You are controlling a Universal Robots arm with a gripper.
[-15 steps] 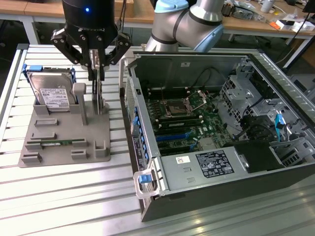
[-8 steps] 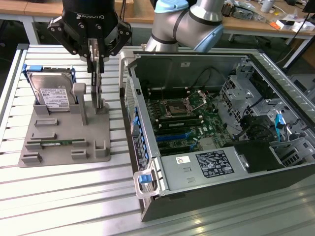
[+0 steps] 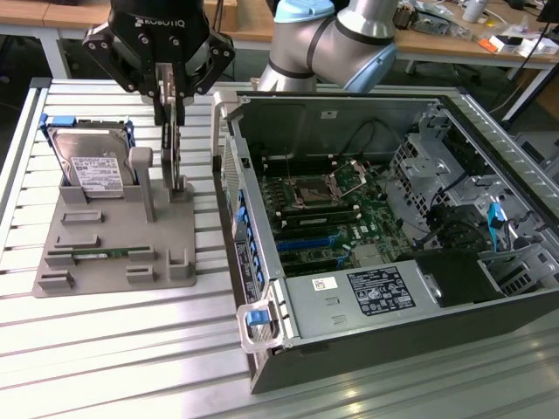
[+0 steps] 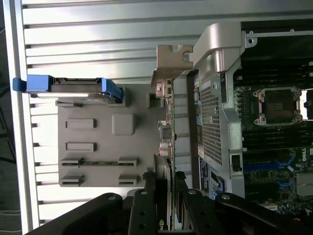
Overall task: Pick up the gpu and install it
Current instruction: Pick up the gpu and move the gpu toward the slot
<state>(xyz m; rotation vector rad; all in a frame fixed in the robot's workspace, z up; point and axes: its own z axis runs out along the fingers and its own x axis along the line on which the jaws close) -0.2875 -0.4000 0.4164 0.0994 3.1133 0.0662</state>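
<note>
The gpu [image 3: 174,161] is clamped edge-on by the gripper [image 3: 172,122], upright at the stand [image 3: 113,257] slot beside the open case [image 3: 234,201], likely so its flat faces are pinched.

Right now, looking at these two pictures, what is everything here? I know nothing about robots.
Thin dark expansion card with silver end bracket, the gpu: one, dark, standing on edge in the holder tray.
Silver hard drive with white label: one, blue-framed, standing at the tray's back.
Narrow green memory stick: one, green, standing on edge in the tray.
Grey plastic holder tray: one, grey, exterior view's left.
Open metal computer case: one, grey, exterior view's right; green motherboard inside.
Slatted metal table: one, silver, under everything.
Robot arm: one, silver and light blue, behind the case.
Jaws, the black gripper: one, at the gpu's top edge.
</note>
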